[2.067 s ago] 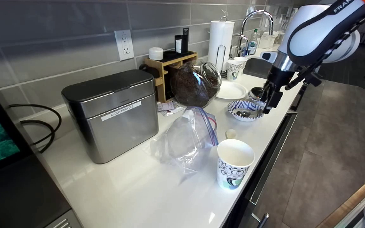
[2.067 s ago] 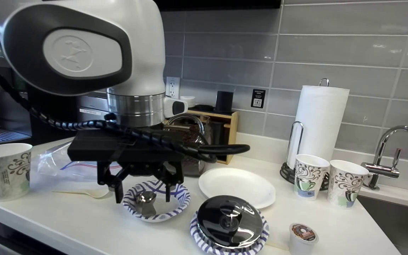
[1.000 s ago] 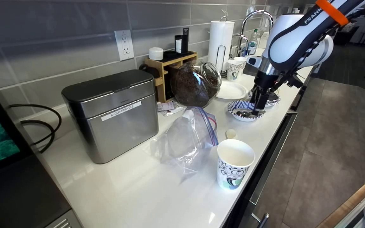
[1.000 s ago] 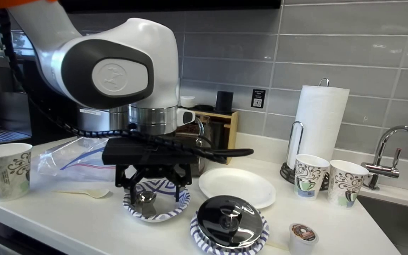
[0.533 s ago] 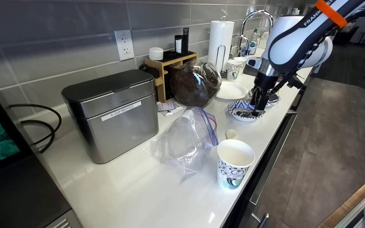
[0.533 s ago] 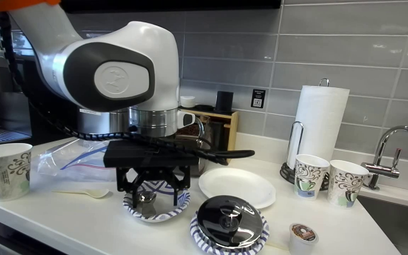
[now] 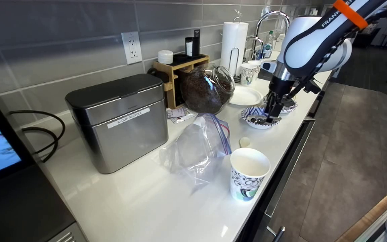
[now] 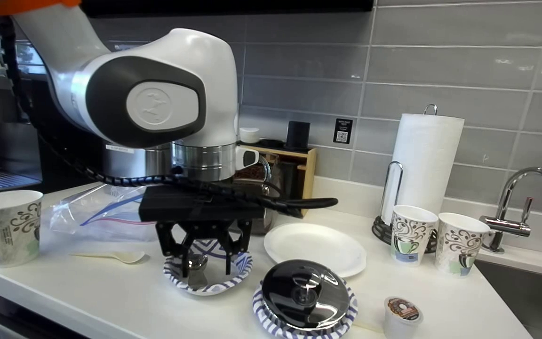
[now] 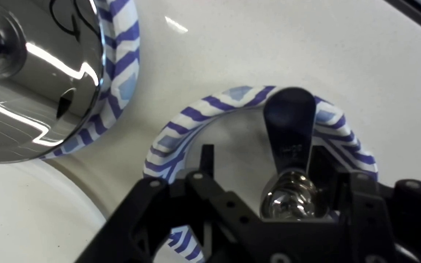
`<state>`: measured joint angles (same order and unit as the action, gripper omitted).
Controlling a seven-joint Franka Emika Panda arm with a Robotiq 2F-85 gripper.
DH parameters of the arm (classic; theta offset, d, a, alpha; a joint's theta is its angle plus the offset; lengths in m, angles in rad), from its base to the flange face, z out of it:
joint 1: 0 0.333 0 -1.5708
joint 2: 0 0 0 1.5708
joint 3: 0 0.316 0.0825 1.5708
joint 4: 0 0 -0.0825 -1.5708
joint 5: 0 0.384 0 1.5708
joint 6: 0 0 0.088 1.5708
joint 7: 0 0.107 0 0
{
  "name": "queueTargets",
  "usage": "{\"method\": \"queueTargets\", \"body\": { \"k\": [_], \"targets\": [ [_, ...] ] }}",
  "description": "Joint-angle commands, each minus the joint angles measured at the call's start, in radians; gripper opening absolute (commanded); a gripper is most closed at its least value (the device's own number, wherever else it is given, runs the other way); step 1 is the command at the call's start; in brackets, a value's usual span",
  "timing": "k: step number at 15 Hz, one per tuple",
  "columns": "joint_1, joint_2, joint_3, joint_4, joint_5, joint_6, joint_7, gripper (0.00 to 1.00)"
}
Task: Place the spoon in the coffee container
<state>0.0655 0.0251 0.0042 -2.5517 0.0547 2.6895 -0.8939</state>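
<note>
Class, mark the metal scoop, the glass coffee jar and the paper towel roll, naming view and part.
Metal scoop (image 9: 291, 144): in the wrist view, on its handle.
Glass coffee jar (image 7: 203, 92): in an exterior view, on its rounded wall.
Paper towel roll (image 8: 425, 167): in an exterior view, on its paper.

The counter (image 7: 129, 208) bears bowls (image 8: 243, 264), cups (image 7: 245, 183) and coffee container (image 7: 201, 90).
</note>
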Motion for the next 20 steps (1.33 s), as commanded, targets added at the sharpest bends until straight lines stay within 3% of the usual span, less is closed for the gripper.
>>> {"method": "queueTargets", "body": {
  "k": [1,2,4,8,13,20],
  "targets": [
    [-0.015,0.018,0.019,0.016,0.003,-0.013,-0.014,0.52],
    [-0.015,0.018,0.020,0.017,0.005,-0.020,-0.015,0.52],
    [-0.015,0.018,0.023,0.018,0.014,-0.027,-0.018,0.33],
    [-0.014,0.014,0.029,0.019,0.018,-0.033,-0.019,0.27],
    [-0.017,0.009,0.028,0.022,0.010,-0.033,0.004,0.08],
    [-0.015,-0.028,0.028,0.013,-0.016,-0.012,0.062,0.06]
  ]
}}
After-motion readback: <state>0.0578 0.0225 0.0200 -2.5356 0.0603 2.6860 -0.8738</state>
